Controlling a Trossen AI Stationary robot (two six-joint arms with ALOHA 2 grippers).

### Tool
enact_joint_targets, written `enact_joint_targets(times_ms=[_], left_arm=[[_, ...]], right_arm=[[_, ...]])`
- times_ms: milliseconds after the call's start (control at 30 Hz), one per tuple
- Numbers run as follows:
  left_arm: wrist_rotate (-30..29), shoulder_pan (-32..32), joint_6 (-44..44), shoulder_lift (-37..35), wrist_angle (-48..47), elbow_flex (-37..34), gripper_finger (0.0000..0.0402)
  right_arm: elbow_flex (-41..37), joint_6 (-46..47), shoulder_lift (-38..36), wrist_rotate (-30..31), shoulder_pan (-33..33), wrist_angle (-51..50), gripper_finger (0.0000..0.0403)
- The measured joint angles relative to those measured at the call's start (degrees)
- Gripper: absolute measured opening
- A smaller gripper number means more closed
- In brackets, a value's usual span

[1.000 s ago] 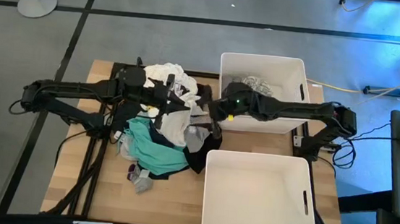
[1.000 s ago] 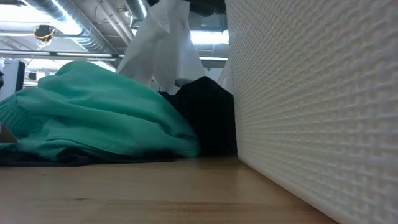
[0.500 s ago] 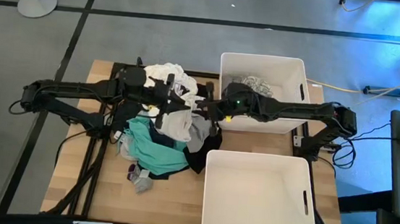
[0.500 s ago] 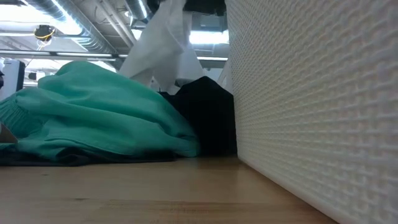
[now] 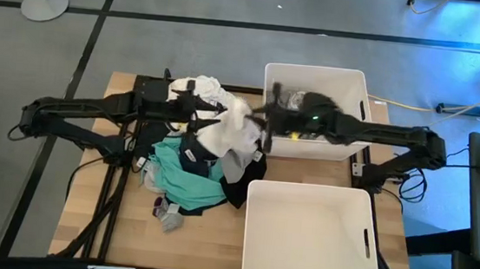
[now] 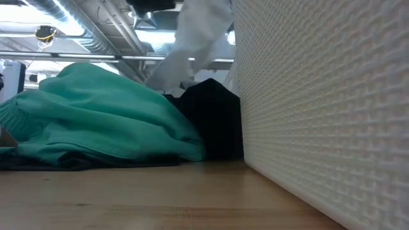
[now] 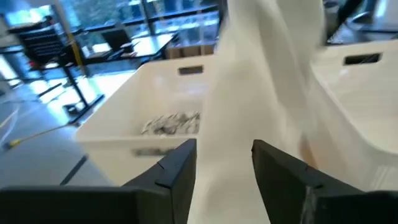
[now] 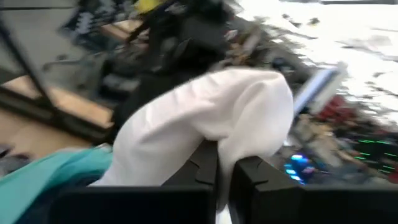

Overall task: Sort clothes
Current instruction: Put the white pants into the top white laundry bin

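A white garment (image 5: 238, 133) hangs above the pile of clothes between my two grippers. My right gripper (image 5: 264, 123) is shut on it, reaching in from the table's right, level. My left gripper (image 5: 210, 120) stands open on its left side, and the white cloth (image 7: 261, 81) runs up between its fingers. Below lie a teal garment (image 5: 184, 175), a black one (image 5: 239, 189), a grey sock (image 5: 170, 220) and another white piece (image 5: 200, 87), all resting on the table. In the low view the white garment (image 6: 198, 38) hangs over the teal (image 6: 96, 115) and black (image 6: 211, 121) clothes. My right gripper pinches a fold of the white garment (image 8: 214, 134) between its two shut fingers, coming at it level from the table's right. The cloth bulges over the fingers and trails down toward the pile. My left gripper has the cloth (image 7: 225, 155) between its parted fingers; whether they touch it I cannot tell.
A white bin (image 5: 315, 74) holding grey patterned cloth (image 5: 300, 100) stands at the far right, just behind my right gripper. A second white bin (image 5: 252, 240) stands at the near right; its wall (image 6: 319, 115) fills the right of the low view. Bare wood lies at the near left.
My right gripper has risen and drawn back toward the table's right, toward the far bin, taking the white garment with it. The garment's upper part has swung up and to the right; its lower part still trails over the pile. My left gripper has drawn back slightly toward the left.
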Motion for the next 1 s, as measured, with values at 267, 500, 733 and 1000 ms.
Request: enact_joint_targets(times_ms=[267, 500, 733, 1000], left_arm=[[-9.15, 0.0, -2.51, -2.81, -13.33, -0.02, 0.015], [-11.48, 0.0, -7.58, -2.56, -19.17, -0.28, 0.015], [-11.57, 0.0, -9.6, -2.56, -18.99, -3.98, 0.015], [-11.78, 0.0, -11.54, -2.53, -18.34, -8.04, 0.015]], right_arm=[[0.0, -7.82, -11.03, 11.38, 0.0, -0.27, 0.0006], [0.0, -16.22, -18.78, 28.36, -0.03, -3.9, 0.0017], [0.0, -17.12, -22.96, 38.51, -3.17, -14.27, 0.001], [0.0, 0.01, -22.5, 37.32, -11.99, -38.51, 0.0019]])
